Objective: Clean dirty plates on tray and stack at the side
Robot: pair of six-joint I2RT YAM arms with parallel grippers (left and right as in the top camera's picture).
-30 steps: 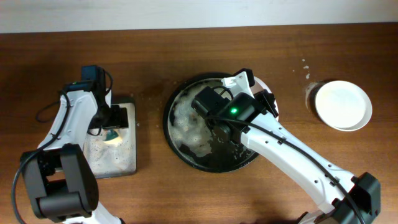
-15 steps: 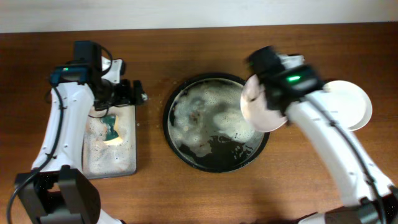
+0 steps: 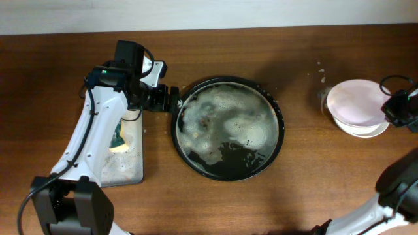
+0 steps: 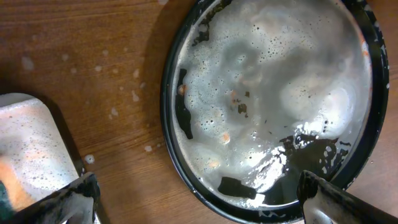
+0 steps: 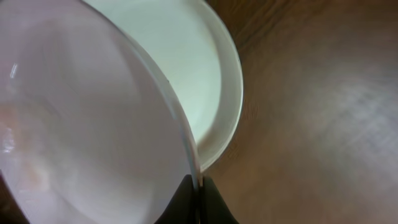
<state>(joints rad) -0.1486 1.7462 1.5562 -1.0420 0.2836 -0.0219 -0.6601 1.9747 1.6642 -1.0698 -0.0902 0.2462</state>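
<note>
The large round black tray (image 3: 279, 134) sits mid-table, full of soapy foam, with no plate on it; it also fills the left wrist view (image 4: 171, 134). My left gripper (image 3: 168, 98) is open and empty at the tray's left rim, its fingers well above that rim (image 4: 199, 198). My right gripper (image 3: 390, 111) is shut on the rim of a white plate (image 3: 353, 102) and holds it tilted just over another white plate (image 3: 367, 129) lying on the side. In the right wrist view the held plate (image 5: 81, 124) overlaps the lower plate (image 5: 199, 74), with the gripper (image 5: 198, 186) pinching its edge.
A rectangular sponge tray (image 3: 124, 163) with foam and a sponge (image 3: 118, 137) lies left of the black tray. White specks (image 3: 320, 68) mark the wood near the plates. The table's far edge runs along the top.
My right arm carried the white plate from the tray rightward to above the plate at the side. My left arm left the sponge tray and moved right to the black tray's rim.
</note>
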